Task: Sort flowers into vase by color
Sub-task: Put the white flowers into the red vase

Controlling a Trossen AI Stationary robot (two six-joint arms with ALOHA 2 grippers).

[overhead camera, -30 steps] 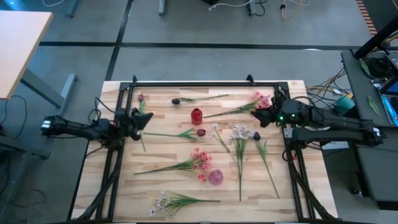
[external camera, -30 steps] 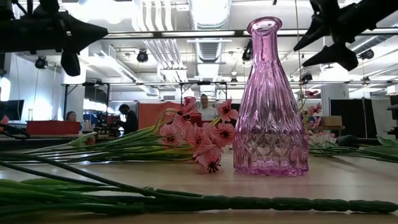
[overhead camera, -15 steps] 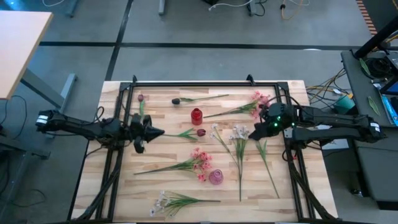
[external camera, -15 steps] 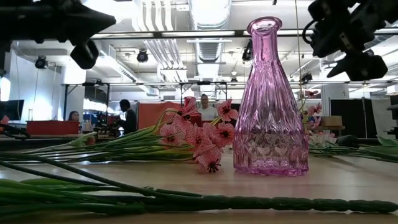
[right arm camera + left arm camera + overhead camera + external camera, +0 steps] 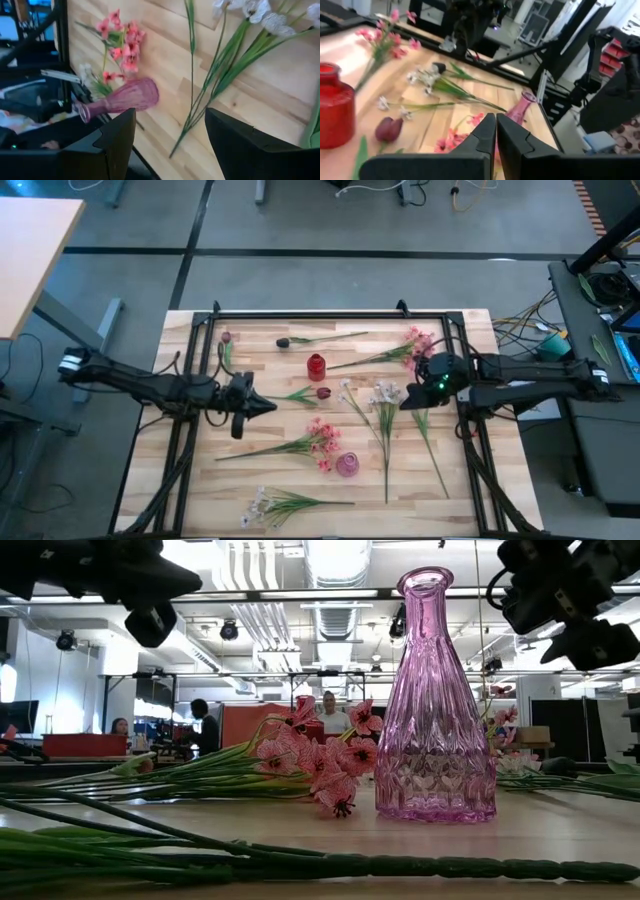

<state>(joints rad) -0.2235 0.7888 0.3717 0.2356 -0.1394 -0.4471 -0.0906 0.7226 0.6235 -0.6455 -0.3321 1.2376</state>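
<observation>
We've swung the left gripper (image 5: 262,406) in from the left edge to centre-left of the high view, fingers pressed together, holding nothing, nose toward the dark red tulip (image 5: 322,393) just ahead. Red vase (image 5: 316,366) sits above it, pink vase (image 5: 347,465) lower centre beside pink blossoms (image 5: 322,438). White sprays (image 5: 385,394) lie centre-right. Right gripper (image 5: 407,402) has dropped over them, fingers half open, empty. All flowers still on the surface (image 5: 280,485); only the right arm closing for a first pick.
</observation>
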